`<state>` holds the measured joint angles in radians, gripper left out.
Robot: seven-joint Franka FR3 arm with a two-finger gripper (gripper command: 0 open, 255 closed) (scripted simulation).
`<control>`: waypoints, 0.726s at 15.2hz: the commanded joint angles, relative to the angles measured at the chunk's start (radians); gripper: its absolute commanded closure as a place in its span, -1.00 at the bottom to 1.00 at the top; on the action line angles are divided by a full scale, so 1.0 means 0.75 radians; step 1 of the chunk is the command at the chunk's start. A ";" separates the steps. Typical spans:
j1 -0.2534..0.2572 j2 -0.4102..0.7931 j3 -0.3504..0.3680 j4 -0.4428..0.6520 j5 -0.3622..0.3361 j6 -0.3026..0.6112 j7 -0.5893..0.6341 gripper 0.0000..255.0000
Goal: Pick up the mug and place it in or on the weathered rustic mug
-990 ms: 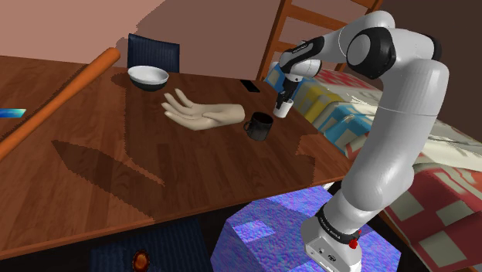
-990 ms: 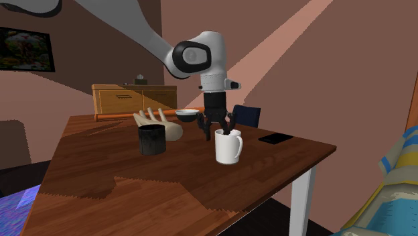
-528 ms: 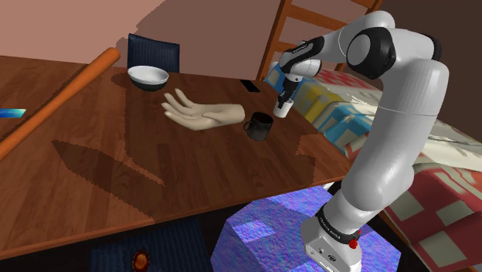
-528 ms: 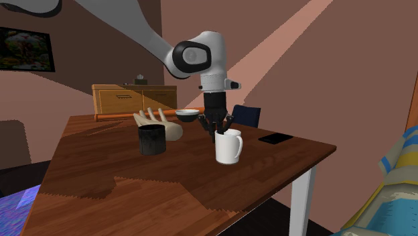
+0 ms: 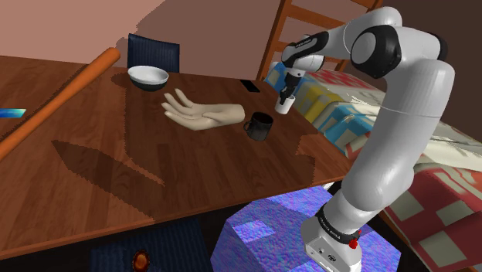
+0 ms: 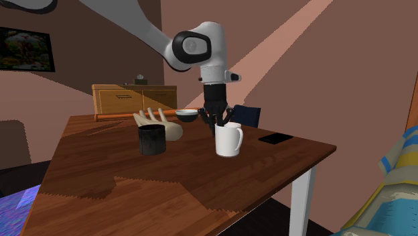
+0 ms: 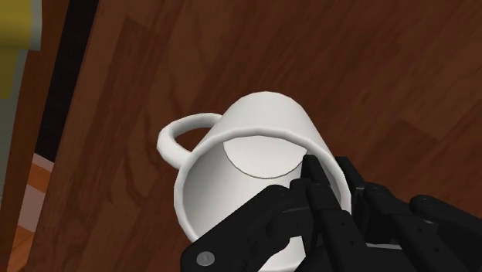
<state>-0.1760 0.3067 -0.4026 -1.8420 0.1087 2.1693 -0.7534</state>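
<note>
Pincer has the dark mug apart to its left in the second exterior view. Just beneath hangs the white mug, rim pinched, seemingly barely off the table. Grasp done; carrying and placing remain.

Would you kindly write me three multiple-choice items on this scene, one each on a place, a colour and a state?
1. In the second exterior view, on which side of the white mug does the dark mug stand?
A. right
B. left
C. straight above

2. What colour is the inside of the bowl?
A. white
B. red
C. green

3. The gripper is:
A. open
B. shut on nothing
C. shut on the white mug

Answers: 1 B, as the dark mug sits toward that view's left; 2 A, as the shoulder view shows a white inside; 3 C, as the wrist view shows the fingers clasping its rim.
</note>
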 commanded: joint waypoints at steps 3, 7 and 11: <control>0.004 -0.029 -0.006 0.038 -0.015 -0.065 0.009 1.00; 0.007 -0.054 -0.010 0.079 -0.028 -0.128 0.016 1.00; 0.009 -0.075 -0.014 0.124 -0.039 -0.193 0.022 1.00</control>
<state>-0.1694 0.2513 -0.4128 -1.7613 0.0801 2.0377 -0.7380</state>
